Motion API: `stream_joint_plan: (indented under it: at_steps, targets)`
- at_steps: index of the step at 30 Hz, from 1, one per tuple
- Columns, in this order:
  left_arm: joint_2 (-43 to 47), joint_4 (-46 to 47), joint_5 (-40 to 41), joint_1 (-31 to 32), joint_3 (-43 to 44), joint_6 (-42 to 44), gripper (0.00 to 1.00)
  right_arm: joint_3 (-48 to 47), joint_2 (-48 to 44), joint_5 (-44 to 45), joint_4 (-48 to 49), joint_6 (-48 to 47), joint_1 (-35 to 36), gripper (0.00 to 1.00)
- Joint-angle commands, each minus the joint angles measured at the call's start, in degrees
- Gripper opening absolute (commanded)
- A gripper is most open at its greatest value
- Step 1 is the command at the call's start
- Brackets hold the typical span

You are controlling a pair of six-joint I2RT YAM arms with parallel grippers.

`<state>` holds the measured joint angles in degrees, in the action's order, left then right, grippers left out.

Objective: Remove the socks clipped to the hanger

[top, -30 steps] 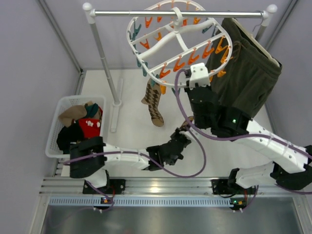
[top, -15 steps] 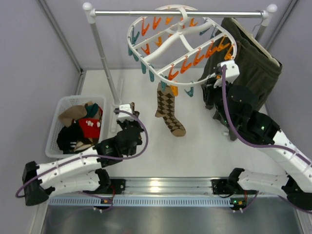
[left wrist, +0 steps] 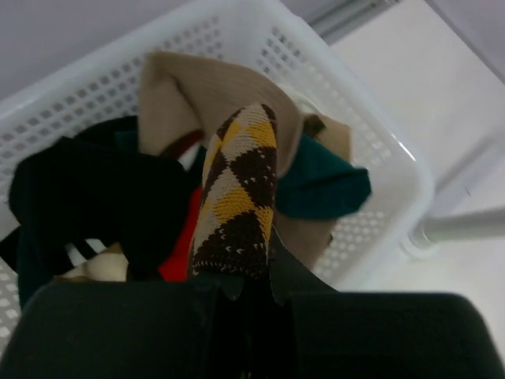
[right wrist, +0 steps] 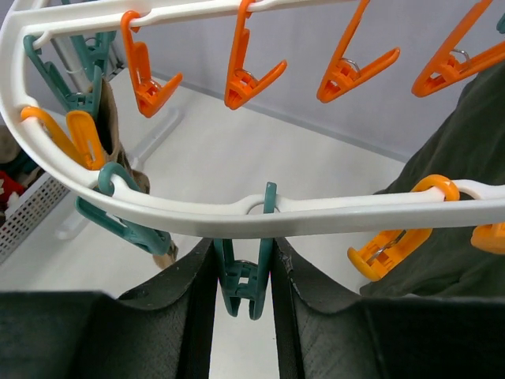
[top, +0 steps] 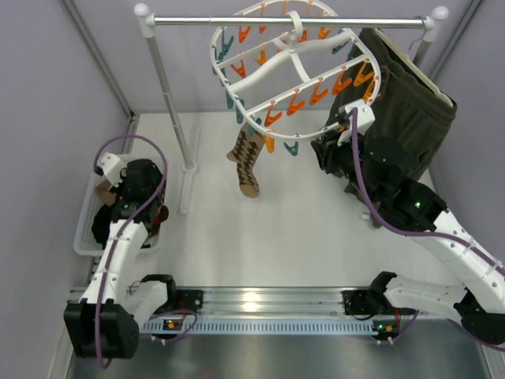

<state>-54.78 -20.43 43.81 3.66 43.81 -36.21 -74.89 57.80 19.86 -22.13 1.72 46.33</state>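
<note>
Your left gripper (left wrist: 245,290) is pressed together on the cuff end of a brown-and-yellow argyle sock (left wrist: 237,193), which stands up from between the dark fingers. It hangs directly over the white basket (left wrist: 264,35) at the left edge of the table. Under it in the basket you have a tan sock (left wrist: 185,87), a teal sock (left wrist: 323,183), a black sock (left wrist: 79,193) and a patch of red sock (left wrist: 180,246), all heaped together. Your right gripper (right wrist: 243,254) is raised to the near rim of the round white hanger (right wrist: 331,213). Its two fingers (right wrist: 177,300) sit on either side of a teal clip (right wrist: 241,290) that hangs below the rim, with their inner faces touching the clip's sides, so it is pinching that clip. The clip's tip holds nothing. From above, a second argyle sock (top: 247,158) dangles from a clip on the hanger's left side, well apart from the right gripper. The hanger hangs by its hook from the steel rail (top: 237,21), and the olive-green shorts (top: 410,110) hang just beside it on the right. Orange clips line the crossbars above your right fingers.
</note>
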Motion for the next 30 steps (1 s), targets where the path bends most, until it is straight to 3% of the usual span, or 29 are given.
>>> stream_joint_plan:
  at_steps: [1, 6, 10, 13, 14, 17, 20, 21, 22, 25, 30]
  targets:
    - [-2.34, -1.02, -5.14, -6.73, 5.22, -0.01, 0.00, -0.43, -1.02, -3.07, 3.67, 0.31, -1.41, 0.27]
    - [-6.82, -1.02, -6.45, -14.97, 9.70, -1.75, 0.00, 0.18, -1.99, -4.12, 3.59, 0.57, -1.59, 0.27]
    - [-9.72, -1.02, -12.78, -22.81, 11.56, -3.69, 0.02, 0.98, -2.95, -4.48, 3.23, 0.66, -1.68, 0.28]
    - [-12.62, -1.02, -14.19, -25.19, 13.05, -4.23, 0.22, 1.68, -3.40, -5.00, 3.15, 0.66, -1.68, 0.29]
    - [-13.50, -0.93, -16.72, -25.19, 13.05, -4.05, 0.41, 1.94, -3.40, -4.92, 3.15, 0.66, -1.68, 0.30]
    - [-12.55, -0.67, -19.98, -25.19, 11.39, -5.01, 0.73, 2.73, -3.57, -5.79, 3.41, 1.01, -1.68, 0.33]
    - [-11.14, -0.67, -24.38, -24.93, 10.68, -3.88, 0.84, 3.70, -3.83, -6.41, 4.11, 1.18, -1.85, 0.36]
    - [-10.00, -0.58, -27.17, -24.67, 10.68, -3.18, 0.96, 3.88, -3.92, -6.58, 4.37, 1.36, -1.77, 0.38]
    - [-8.95, -0.67, -28.42, -24.32, 10.77, -2.65, 0.98, 3.96, -4.10, -6.59, 4.46, 1.45, -1.77, 0.41]
    - [-4.81, -0.32, -34.39, -20.99, 11.47, 0.07, 0.98, 4.58, -4.80, -6.67, 4.29, 1.80, -1.85, 0.63]
    - [0.02, -0.76, -32.39, -9.65, 12.18, 5.88, 0.98, 5.54, -7.79, -7.02, 3.32, 3.11, -1.85, 0.83]
